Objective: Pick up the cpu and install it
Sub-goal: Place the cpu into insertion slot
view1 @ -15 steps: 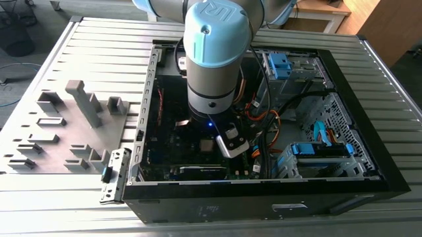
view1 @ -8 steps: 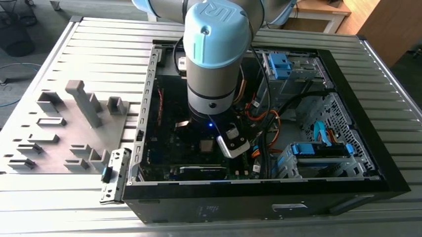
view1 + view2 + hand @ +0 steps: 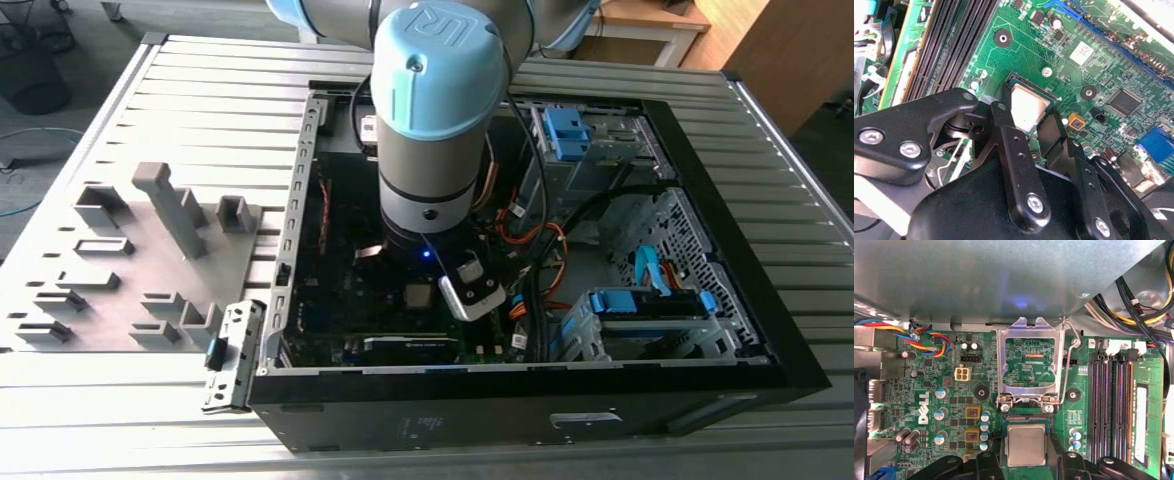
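The cpu (image 3: 1025, 444) is a small silver square lying flat in the socket (image 3: 1026, 418) on the green motherboard (image 3: 954, 390); it also shows as a pale square (image 3: 418, 295) under the arm's wrist in the exterior view. My gripper (image 3: 1027, 117) is down inside the computer case, straddling the cpu (image 3: 1029, 104). Its two black fingers (image 3: 1013, 150) sit tight against opposite edges of the chip. The socket's metal load plate (image 3: 1029, 330) stands swung open, with its wire lever (image 3: 1070, 360) raised beside it.
The open black computer case (image 3: 534, 390) lies on a slatted metal table (image 3: 200, 90). Memory slots (image 3: 1111, 405) run beside the socket, and bundled cables (image 3: 534, 240) and blue drive bays (image 3: 654, 300) crowd the exterior view's right. Grey fixture blocks (image 3: 134, 260) stand on the exterior view's left.
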Action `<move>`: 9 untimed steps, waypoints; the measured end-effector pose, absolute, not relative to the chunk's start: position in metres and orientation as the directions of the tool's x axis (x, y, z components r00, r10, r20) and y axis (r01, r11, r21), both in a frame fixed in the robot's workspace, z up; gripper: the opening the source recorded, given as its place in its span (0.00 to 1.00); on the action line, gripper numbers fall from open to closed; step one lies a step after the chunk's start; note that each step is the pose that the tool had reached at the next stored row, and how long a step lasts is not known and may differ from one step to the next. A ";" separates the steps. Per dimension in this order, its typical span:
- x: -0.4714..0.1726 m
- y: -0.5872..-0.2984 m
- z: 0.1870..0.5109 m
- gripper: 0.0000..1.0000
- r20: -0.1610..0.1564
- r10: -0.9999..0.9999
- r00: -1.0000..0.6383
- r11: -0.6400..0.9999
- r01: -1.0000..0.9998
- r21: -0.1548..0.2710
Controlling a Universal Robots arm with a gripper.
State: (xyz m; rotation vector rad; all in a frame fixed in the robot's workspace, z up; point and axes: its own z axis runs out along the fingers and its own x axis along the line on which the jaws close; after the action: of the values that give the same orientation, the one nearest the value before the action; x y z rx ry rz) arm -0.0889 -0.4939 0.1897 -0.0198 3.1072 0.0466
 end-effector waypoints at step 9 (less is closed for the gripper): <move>-0.089 -0.494 0.189 0.52 -0.035 -0.012 -0.999 0.999 -0.013 0.031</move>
State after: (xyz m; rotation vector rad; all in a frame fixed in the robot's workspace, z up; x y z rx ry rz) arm -0.0888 -0.4937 0.1891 -0.0198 3.1065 0.0484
